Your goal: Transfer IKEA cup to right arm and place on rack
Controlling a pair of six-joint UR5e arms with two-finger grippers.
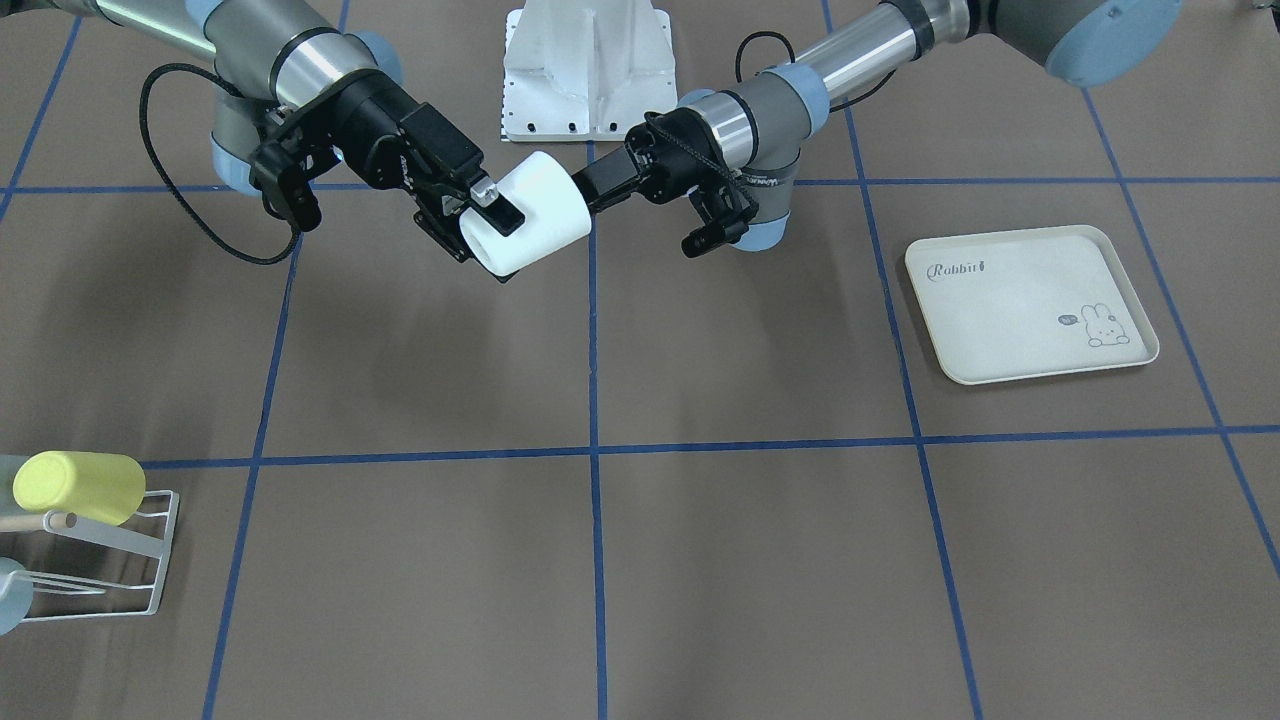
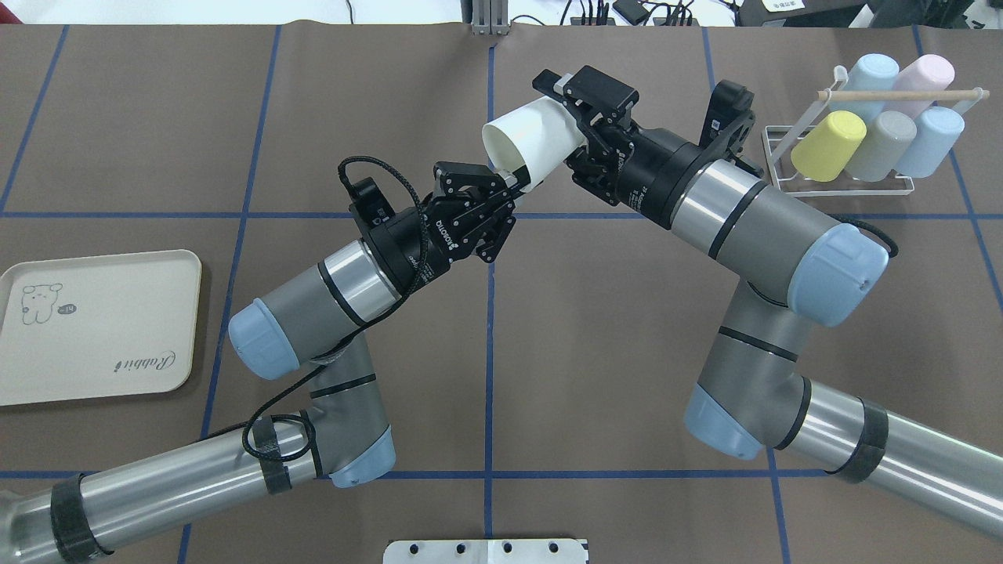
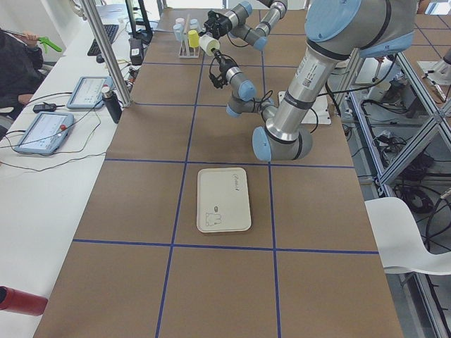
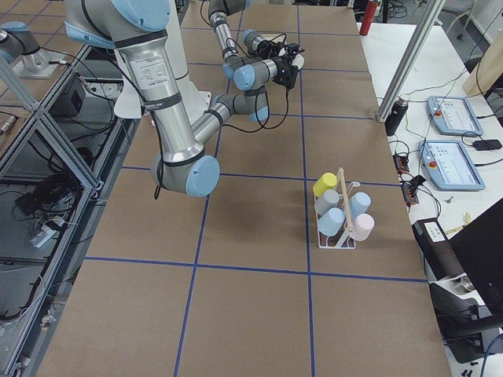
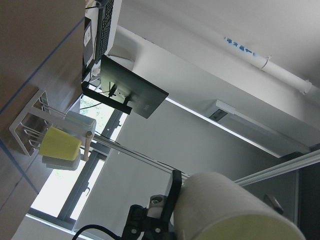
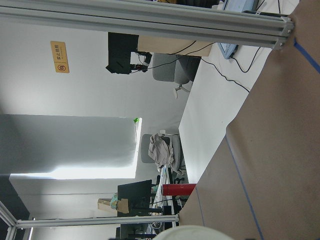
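From across the table we see the white cup (image 1: 535, 215) held on its side in the air between the two arms, above the table (image 1: 700, 560). The right gripper (image 1: 488, 232) has its thick fingers spread wide over the cup's narrow end, one pad flat on the wall, and it clasps the cup. The left gripper (image 1: 590, 192) meets the cup's wide rim with its slim fingers nearly together. The rack (image 1: 160, 560) stands at the table's corner, well apart, with a yellow cup (image 1: 80, 485) on it. The cream tray (image 1: 1030, 300) lies on the other side.

From overhead, the cup's mouth faces the left gripper, whose fingers pinch the rim, one inside and one outside. The right gripper's fingers lie on both sides of the base.

In the left side view the cup (image 3: 208, 44) shows small between the grippers, and we cannot judge the grip there. In the right side view we cannot make out the cup.

The left wrist camera shows the cup's wall large at the bottom, with the rack far behind. The right wrist camera catches only a sliver of the cup at its bottom edge.
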